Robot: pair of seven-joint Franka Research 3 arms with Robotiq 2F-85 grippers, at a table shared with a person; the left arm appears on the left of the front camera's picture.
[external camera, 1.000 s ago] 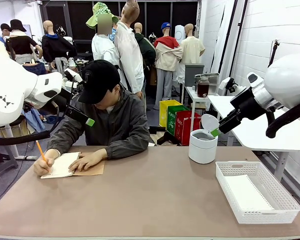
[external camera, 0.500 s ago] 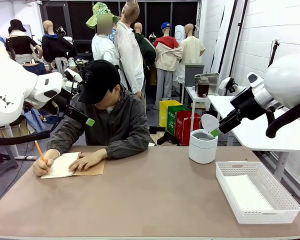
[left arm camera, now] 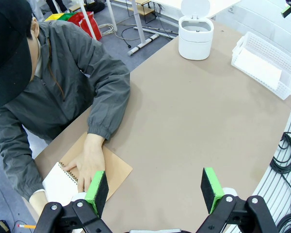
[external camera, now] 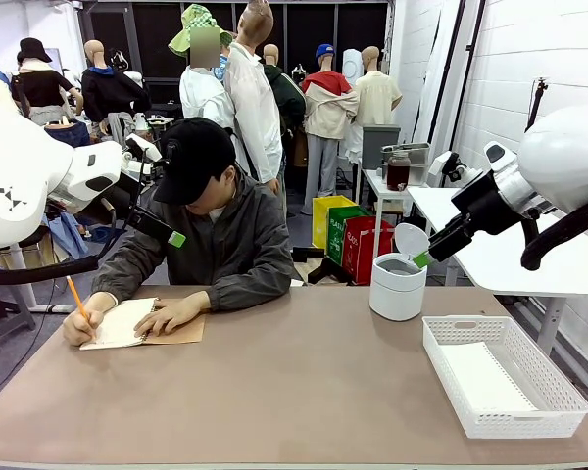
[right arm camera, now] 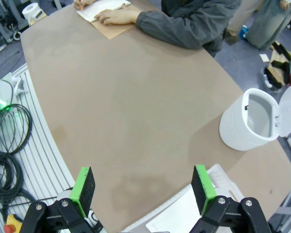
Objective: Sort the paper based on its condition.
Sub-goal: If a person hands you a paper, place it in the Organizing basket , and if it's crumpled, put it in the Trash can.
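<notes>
A: So, where is the paper [external camera: 482, 377]?

B: A white sheet lies flat in the white basket [external camera: 449, 345] at the table's [external camera: 304, 392] right side, toward the robot's edge. In the left wrist view the same sheet [left arm camera: 264, 69] rests in the basket [left arm camera: 242, 46], and a corner of it [right arm camera: 177, 218] shows in the right wrist view just past the right tool.

A: And the tools?

B: The left tool [left arm camera: 155, 187] hangs high over the table with its green pads [left arm camera: 97, 189] spread wide, nothing between them. The right tool [right arm camera: 143, 189] is the same: pads [right arm camera: 83, 187] wide apart, holding nothing, above the bare table near the basket [right arm camera: 218, 175].

A: What is the person doing?

B: Sitting at the far side, bent over a spiral notebook [external camera: 122, 323] on its brown cover. One hand [external camera: 83, 328] holds an orange pencil [external camera: 75, 297] on the page; the other hand [external camera: 171, 315] lies flat on the notebook, touching the page's edge.

A: Anything else on the table?

B: A white bin [external camera: 398, 284] with its lid [external camera: 410, 238] tipped up stands at the far right, just behind the basket. From the right wrist it [right arm camera: 250, 124] looks open.

A: Are the arms near the person?

B: In the front view both stay up at the sides, well apart from the notebook.
</notes>
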